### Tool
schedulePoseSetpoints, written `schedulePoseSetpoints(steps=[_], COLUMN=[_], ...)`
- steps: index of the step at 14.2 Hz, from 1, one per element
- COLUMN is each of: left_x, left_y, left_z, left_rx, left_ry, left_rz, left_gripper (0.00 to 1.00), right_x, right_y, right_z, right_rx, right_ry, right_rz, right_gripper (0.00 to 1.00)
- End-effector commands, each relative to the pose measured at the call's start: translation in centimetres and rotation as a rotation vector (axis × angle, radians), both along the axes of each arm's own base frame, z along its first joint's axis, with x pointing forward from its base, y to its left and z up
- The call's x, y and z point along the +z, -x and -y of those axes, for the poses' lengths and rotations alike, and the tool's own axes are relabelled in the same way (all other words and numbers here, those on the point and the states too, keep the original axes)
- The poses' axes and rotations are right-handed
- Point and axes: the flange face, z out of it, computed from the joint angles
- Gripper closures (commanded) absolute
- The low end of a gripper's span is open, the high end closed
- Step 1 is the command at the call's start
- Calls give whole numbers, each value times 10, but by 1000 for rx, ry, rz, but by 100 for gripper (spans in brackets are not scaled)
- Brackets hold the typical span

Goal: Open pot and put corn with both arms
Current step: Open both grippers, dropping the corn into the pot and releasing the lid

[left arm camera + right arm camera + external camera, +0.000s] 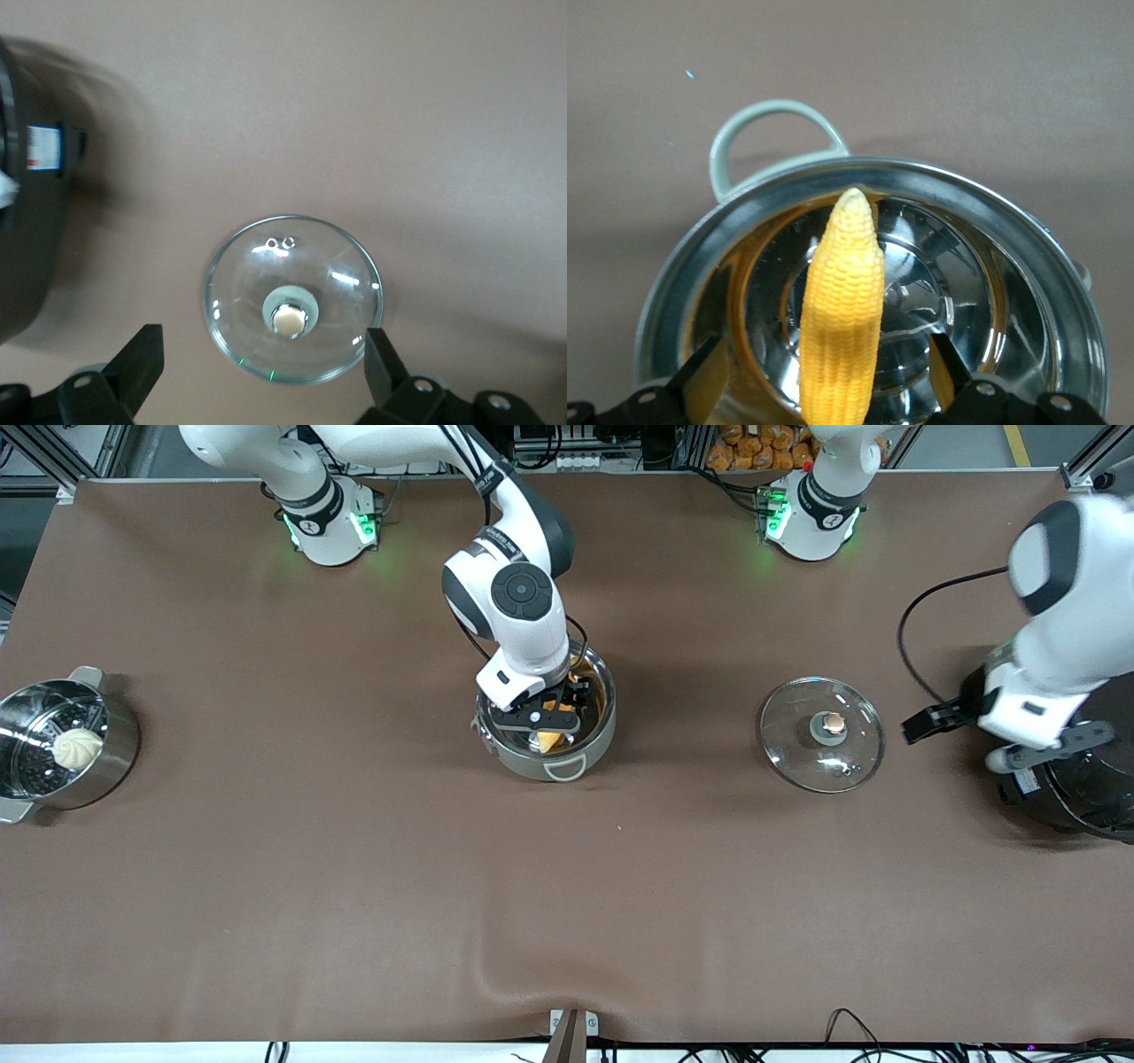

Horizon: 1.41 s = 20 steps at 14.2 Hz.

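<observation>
The steel pot (604, 722) stands open at the table's middle, its glass lid (822, 733) with the copper knob lying on the table beside it, toward the left arm's end. The corn (554, 737) is inside the pot, tip toward the pale handle (771, 124) nearer the front camera. My right gripper (540, 717) hangs over the pot, open, with its fingers (704, 376) apart on either side of the corn (842, 301) and not touching it. My left gripper (950, 746) is open and empty, up over the table between the lid (292, 297) and the rice cooker.
A black rice cooker (1085, 788) stands at the left arm's end of the table, partly under that arm. A steel steamer (115, 753) holding a white bun (78, 747) stands at the right arm's end. A black cable (912, 629) trails near the lid.
</observation>
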Motion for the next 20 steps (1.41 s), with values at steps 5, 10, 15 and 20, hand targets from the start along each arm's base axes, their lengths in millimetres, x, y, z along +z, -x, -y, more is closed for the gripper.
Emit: schedulePoseSetpoints(steps=[5,10,15,20], left_x=[94,145,148,137], left_y=[0,40,47,37], left_z=[-10,-1,3,2], left_rx=[-3,-90,-145,-151], left_ry=[29,11,47,50], left_rz=[-13,-6,-26,-33], left_gripper=[0,0,0,0], right_x=[151,265,296,299], right_y=[-51,-84,-76,-51], right_z=[128,328,477,524], right_rx=[-181,-56,28,18], right_ry=[-45,-52,-22,41], right_rz=[-3,7,27,29], right_gripper=[0,0,0,0])
